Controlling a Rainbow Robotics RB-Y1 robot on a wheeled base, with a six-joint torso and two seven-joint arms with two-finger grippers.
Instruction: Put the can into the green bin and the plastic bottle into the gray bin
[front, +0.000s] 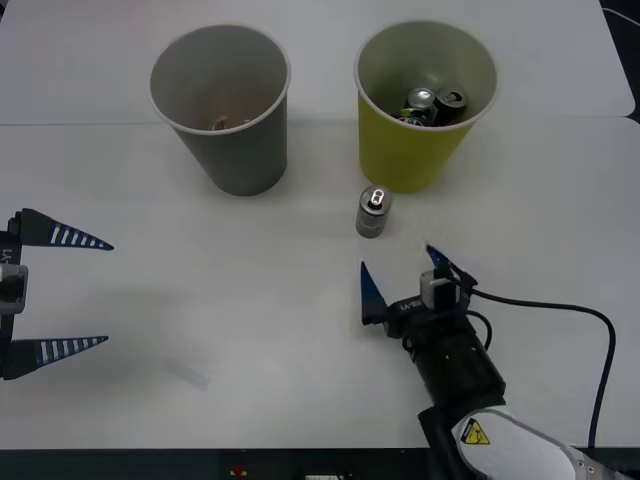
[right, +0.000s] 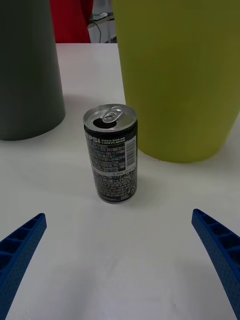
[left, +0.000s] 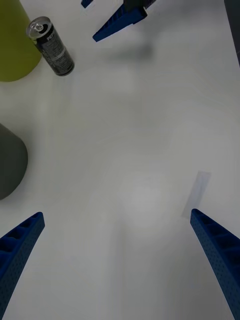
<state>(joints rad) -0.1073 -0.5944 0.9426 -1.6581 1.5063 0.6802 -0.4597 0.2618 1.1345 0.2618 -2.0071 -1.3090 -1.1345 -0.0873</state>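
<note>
Right end effector (front: 408, 275): fingers spread wide, nothing between them, low over the desk (front: 250, 300) just short of the can (front: 373, 211). In the right wrist view the can (right: 110, 152) sits centred between the two blue fingertips (right: 22, 240), so the line of approach looks good.

Can: upright on the desk, pull-tab top up, just beside the foot of the green bin (front: 420, 105), on the robot's side of it. A narrow gap to the bin wall seems to remain, though I cannot tell for certain. The gray bin (front: 225, 100) stands well apart from the can, to the robot's left of the green bin. The green bin already holds other cans.

Step in hand, as I judge it: reach and grasp the can.
- Advance straight, keeping the can centred; do not close early.
- Clamp on the mid-body, not near the top rim, or the can may tip.
- Mind the green bin just behind the can: overshoot would push the can into its wall or nudge the bin.
- Lift clear above the bin's rim before moving over it.

Left end effector (front: 55, 290): fingers spread, empty, parked well away from the can near the desk's left edge.
</note>
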